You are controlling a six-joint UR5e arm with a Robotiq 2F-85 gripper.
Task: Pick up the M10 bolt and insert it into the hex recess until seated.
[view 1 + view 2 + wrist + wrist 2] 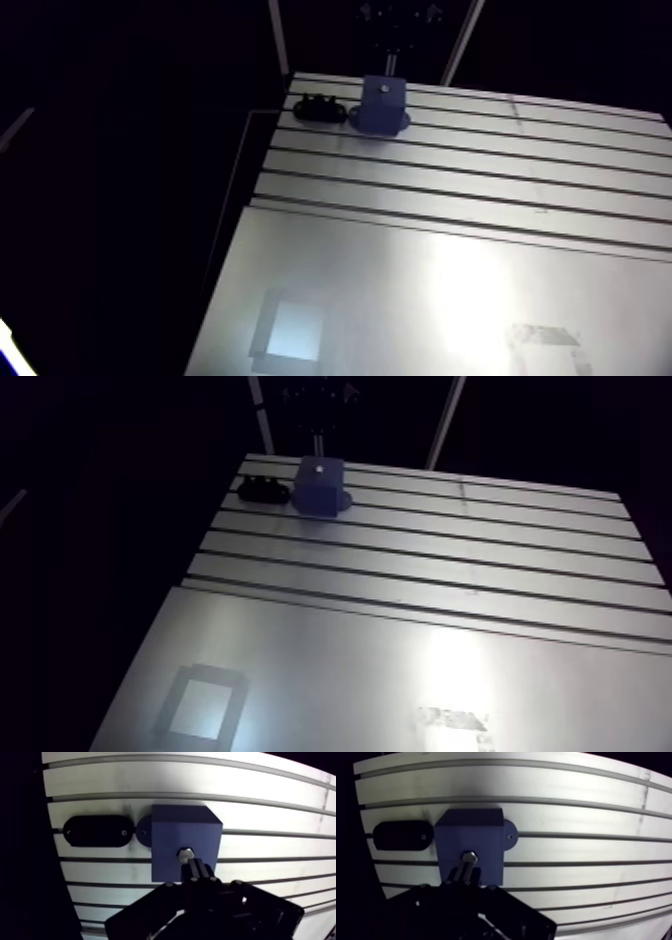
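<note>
I am not yet pinching the M10 bolt point(185, 855) in the gripper point(196, 871), its head at the blue block point(172, 832); full seating is apparently remaining.

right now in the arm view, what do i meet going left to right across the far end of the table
black oval plate → blue block; the bolt overlaps the block, so it is left out

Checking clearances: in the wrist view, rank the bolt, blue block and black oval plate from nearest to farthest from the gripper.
1. The bolt, just beyond the fingertips of the gripper.
2. The blue block, directly ahead of the fingers.
3. The black oval plate, beside the block.
</note>
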